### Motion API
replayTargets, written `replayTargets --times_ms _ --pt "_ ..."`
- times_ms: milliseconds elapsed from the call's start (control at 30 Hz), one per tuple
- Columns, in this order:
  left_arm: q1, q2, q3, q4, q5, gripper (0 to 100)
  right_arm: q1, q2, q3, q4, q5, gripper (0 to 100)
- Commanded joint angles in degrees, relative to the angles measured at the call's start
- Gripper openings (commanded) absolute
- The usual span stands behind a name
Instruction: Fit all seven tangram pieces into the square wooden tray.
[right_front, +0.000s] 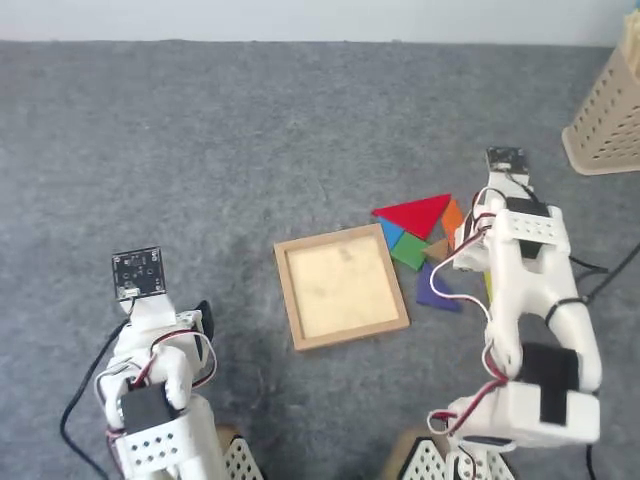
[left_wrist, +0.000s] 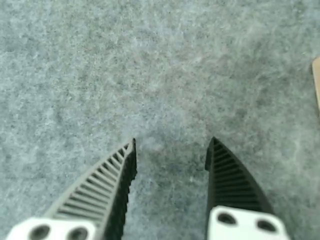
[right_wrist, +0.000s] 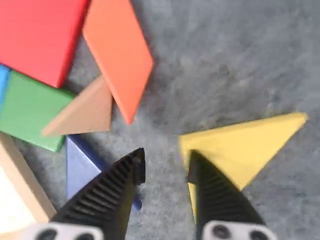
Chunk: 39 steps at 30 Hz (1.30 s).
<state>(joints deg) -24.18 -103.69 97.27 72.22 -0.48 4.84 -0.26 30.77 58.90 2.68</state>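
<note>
Grey cloth covers the table (right_front: 200, 150), and open cloth stretches between the left arm and the tray. The square wooden tray (right_front: 288, 297) lies near the middle, turned slightly, its pale floor bare.

Just off the tray's right edge the pieces huddle together:
- a red triangle (right_front: 415, 213)
- an orange slanted piece (right_front: 452, 220)
- a blue piece (right_front: 390, 233), beside the red and green ones
- a green square (right_front: 409, 251)
- a tan triangle (right_front: 436, 250)
- a purple triangle (right_front: 435, 290)

The yellow triangle (right_wrist: 240, 145) lies apart from the cluster. In the high view the right arm covers nearly all of it.

The right gripper (right_wrist: 166, 151) hangs low between the purple and yellow triangles, its jaws a narrow gap apart and holding nothing. One fingertip (right_wrist: 200, 170) overlaps the yellow triangle's edge.

The left gripper (left_wrist: 172, 141) sits over bare cloth with its jaws spread fairly wide and nothing between them. The tray's corner just shows at the border of the left wrist view.

A slatted basket (right_front: 608, 115) is cut off at the table's far right edge.
</note>
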Motion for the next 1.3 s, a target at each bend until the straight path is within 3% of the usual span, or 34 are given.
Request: replayTargets --times_ms 0,300,467,1100,1267 --pt "0.2 -0.9 -0.7 0.3 -0.3 22 1.0 -6.7 -4.0 3.6 -0.6 18.8" --pt "0.2 -0.9 -0.7 0.3 -0.3 22 6.1 3.2 -9.8 5.1 -2.5 19.4" --pt "0.2 -0.9 -0.7 0.3 -0.3 22 10.4 8.3 -16.2 6.0 -7.8 30.6" --pt "0.2 -0.9 -0.7 0.3 -0.3 22 1.1 19.7 -18.5 7.3 -4.0 32.8" --pt "0.2 -0.9 -0.7 0.3 -0.3 22 1.4 19.5 -16.9 8.9 -2.1 23.0"
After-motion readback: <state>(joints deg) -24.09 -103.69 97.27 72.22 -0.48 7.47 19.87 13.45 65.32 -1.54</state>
